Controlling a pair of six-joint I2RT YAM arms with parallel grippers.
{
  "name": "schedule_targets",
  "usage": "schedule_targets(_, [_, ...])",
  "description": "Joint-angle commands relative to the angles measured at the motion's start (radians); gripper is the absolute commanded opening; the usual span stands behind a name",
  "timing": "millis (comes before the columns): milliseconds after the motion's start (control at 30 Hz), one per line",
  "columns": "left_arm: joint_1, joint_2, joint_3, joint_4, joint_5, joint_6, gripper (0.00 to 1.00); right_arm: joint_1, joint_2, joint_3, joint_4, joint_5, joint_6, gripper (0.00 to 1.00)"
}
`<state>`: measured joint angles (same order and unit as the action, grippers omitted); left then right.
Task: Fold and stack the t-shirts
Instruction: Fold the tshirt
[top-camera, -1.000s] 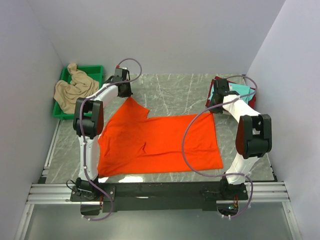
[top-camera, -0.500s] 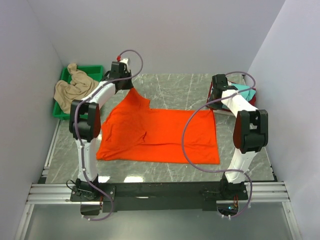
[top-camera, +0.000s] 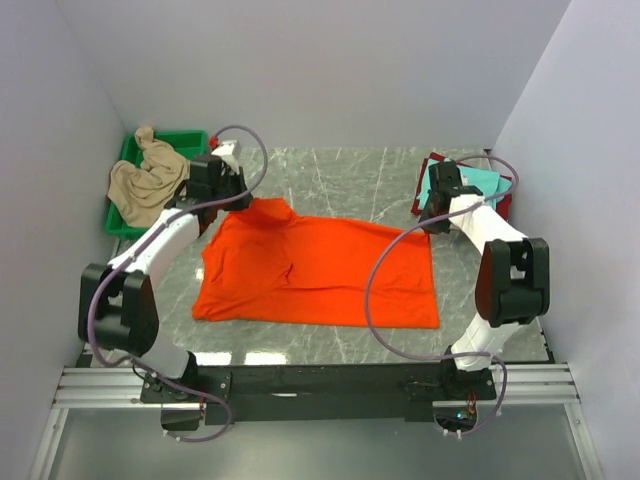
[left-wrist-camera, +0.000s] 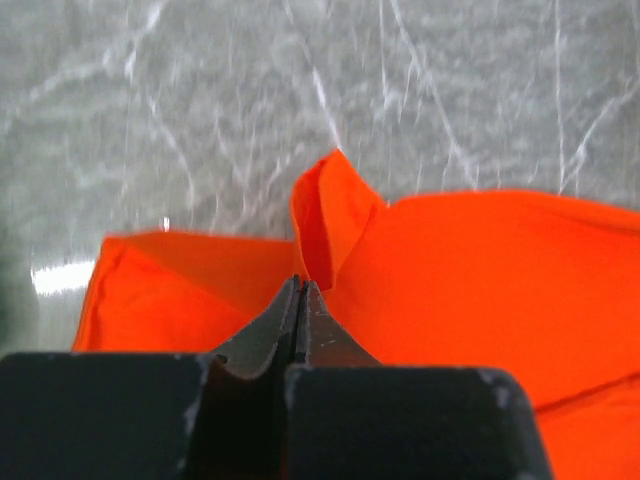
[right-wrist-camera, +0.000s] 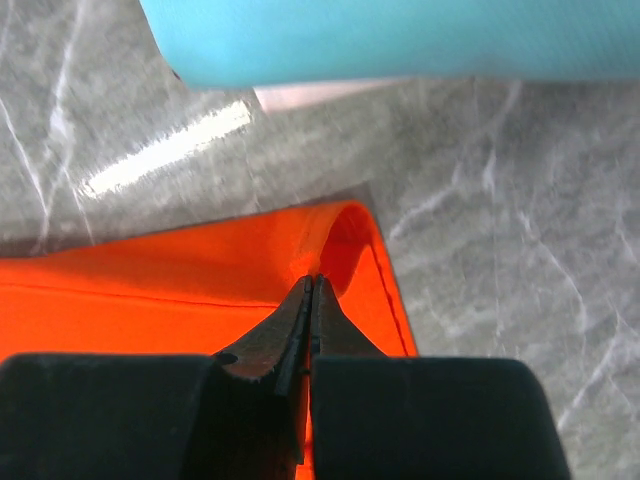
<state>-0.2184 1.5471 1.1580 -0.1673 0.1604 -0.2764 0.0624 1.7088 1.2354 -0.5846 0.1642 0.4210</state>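
You are holding the orange t-shirt (top-camera: 320, 270) spread nearly flat on the table (top-camera: 340, 180), between the two arms. The left gripper (left-wrist-camera: 301, 287) is pinching the shirt's far left corner, jaws pressed together on a raised peak of cloth. The right gripper (right-wrist-camera: 311, 283) is pinching the far right corner in the same way.

Judging from the cloth edge along the shirt, you are working at the folding step: the near side is already folded in, and both further folding and stacking are remaining. The beige t-shirt (top-camera: 145, 180) is lying crumpled in the green tray (top-camera: 195, 138), unfolded. A teal t-shirt (top-camera: 482, 183) is lying folded at the far right on a dark red one (top-camera: 424, 168), so a stack appears begun.

The right arm is covering part of that stack, so you cannot count its layers. The left wrist view is showing the table blurred.
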Motion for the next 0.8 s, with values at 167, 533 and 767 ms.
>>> schedule_targets(167, [0.002, -0.209, -0.207, -0.024, -0.009, -0.04, 0.0, -0.004, -0.13, -0.105, 0.023, 0.008, -0.008, 0.0])
schedule_targets(533, [0.002, -0.479, -0.368, -0.129, -0.103, -0.104, 0.0, -0.006, -0.239, -0.201, 0.008, 0.021, 0.004, 0.0])
schedule_targets(767, [0.002, -0.556, -0.419, -0.179, -0.159, -0.176, 0.0, -0.006, -0.29, -0.255, -0.003, 0.006, 0.021, 0.0])
